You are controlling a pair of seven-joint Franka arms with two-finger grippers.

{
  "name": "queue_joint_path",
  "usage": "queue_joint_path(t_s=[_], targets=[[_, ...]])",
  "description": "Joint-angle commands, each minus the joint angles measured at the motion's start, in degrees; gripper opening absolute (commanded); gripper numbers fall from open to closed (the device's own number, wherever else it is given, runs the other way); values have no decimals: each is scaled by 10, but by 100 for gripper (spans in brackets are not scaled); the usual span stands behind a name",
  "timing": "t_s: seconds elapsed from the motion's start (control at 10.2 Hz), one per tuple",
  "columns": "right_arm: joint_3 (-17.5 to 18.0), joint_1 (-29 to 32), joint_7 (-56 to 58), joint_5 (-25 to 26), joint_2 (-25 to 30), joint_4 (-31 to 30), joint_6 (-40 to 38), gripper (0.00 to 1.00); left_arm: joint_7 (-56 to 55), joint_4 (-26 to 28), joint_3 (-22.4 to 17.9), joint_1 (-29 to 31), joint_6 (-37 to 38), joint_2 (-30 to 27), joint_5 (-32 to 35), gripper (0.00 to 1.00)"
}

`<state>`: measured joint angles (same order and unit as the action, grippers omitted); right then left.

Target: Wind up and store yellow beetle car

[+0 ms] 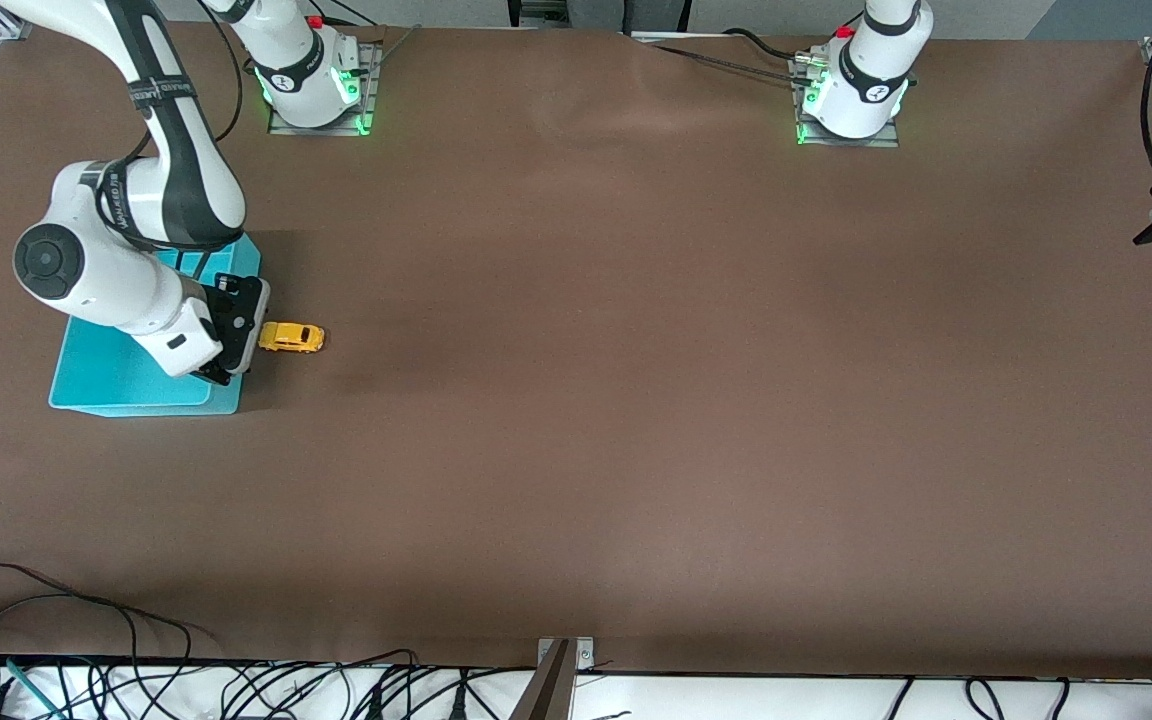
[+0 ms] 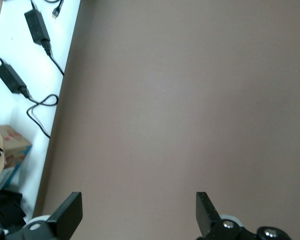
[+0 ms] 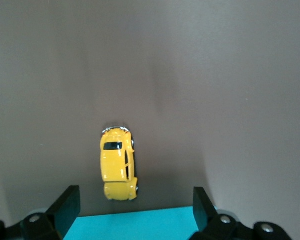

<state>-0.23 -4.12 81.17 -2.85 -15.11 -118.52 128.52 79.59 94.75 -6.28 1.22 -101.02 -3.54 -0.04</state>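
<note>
The right wrist view shows the right gripper spread wide, empty, above the yellow beetle car (on table, beside the turquoise bin); left gripper waits, open.

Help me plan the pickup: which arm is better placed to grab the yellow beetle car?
Right. Its open end effector hangs by the turquoise bin, beside the yellow beetle car. The left end effector, also open, sees only bare table and clutter beyond its edge.
</note>
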Motion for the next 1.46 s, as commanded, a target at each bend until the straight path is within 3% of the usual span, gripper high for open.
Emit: queue_joint_path(t_s=[0.0,0.39,0.68,1.07,1.37], targets=[[1,3,34,9,-4,-53,74,100,-98,-40,14,-9,60,5,31,100],[1,8,36,8,-33,-73,110,100,-302,-56,32,-22,111,5,31,100],[1,8,36,7,-37,-102,155,100,-467,-60,68,-25,133,5,32,100],[1,7,36,7,-39,-120,178,100,-492,-76,61,-22,135,10,29,100],[2,7,36,7,-47,-131,201,100,-721,-71,71,-24,135,10,22,100]])
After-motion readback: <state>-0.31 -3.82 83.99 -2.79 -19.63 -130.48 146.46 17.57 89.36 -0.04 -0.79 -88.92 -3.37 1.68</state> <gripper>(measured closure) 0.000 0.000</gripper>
